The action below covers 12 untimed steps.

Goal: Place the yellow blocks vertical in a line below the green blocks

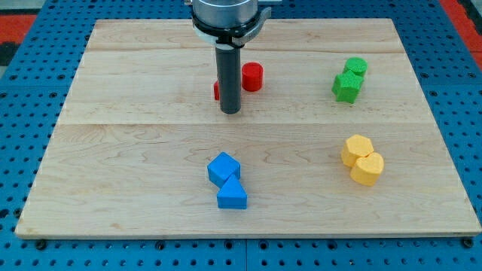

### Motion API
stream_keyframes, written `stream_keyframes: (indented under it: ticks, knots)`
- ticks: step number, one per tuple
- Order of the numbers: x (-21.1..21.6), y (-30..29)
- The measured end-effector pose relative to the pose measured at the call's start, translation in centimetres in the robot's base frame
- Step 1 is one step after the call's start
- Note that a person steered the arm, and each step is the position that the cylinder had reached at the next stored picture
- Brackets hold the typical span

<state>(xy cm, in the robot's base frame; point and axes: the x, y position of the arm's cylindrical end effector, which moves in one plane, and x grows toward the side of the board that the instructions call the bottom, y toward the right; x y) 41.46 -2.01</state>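
Observation:
Two yellow blocks sit touching at the view's right: a hexagon-like one and a heart-like one just below and right of it. Two green blocks sit touching above them, near the view's top right: a small one and a star-like one. My tip rests on the board left of centre, far to the left of the yellow and green blocks, touching none of them.
A red cylinder stands just right of my rod, and a second red block is mostly hidden behind the rod. Two blue blocks, a cube and a triangle, sit at bottom centre. The wooden board lies on a blue pegboard.

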Motion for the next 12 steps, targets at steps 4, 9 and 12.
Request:
stream_keyframes:
  ticks: [4, 9, 12]
  knots:
    - [0.4, 0.0]
    - [-1.7, 13.1]
    - [-3.3, 18.1]
